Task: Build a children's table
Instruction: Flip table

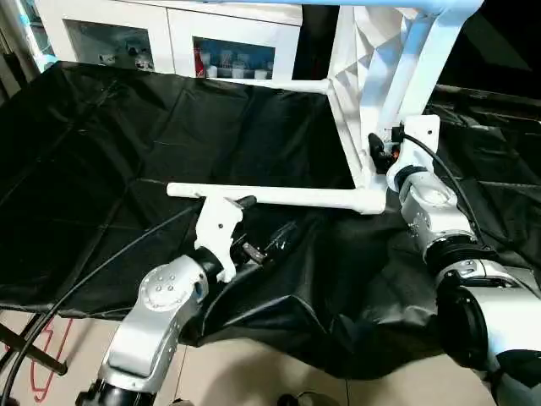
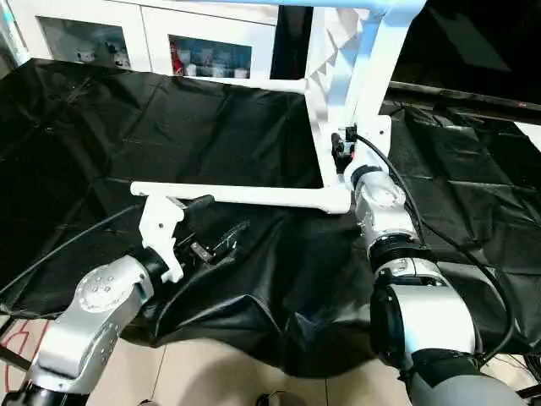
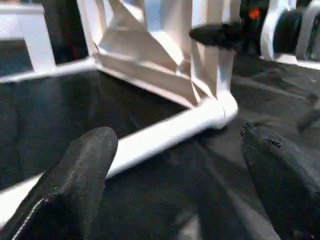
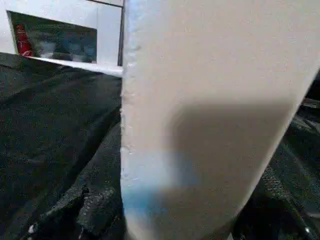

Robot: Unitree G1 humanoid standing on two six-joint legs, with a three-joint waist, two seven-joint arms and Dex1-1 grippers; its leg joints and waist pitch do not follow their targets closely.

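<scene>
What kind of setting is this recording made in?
Probably an indoor room set up as a robot workspace: a black sheet covers the work surface, a white cabinet with glass doors stands behind it, and the floor is tiled.

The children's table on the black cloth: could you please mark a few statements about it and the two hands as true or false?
1. The tabletop stands on edge on the black cloth, not flat. True.
2. A leg lies level along the cloth, joined to the tabletop's near bottom corner. True.
3. The left hand is clamped shut on that leg. False: its fingers are spread wide, the leg beyond them.
4. The right hand is at the tabletop's near edge, by the corner. True.
5. The cabinet behind the cloth has solid wooden doors. False: the doors are glass, with items visible inside.
</scene>
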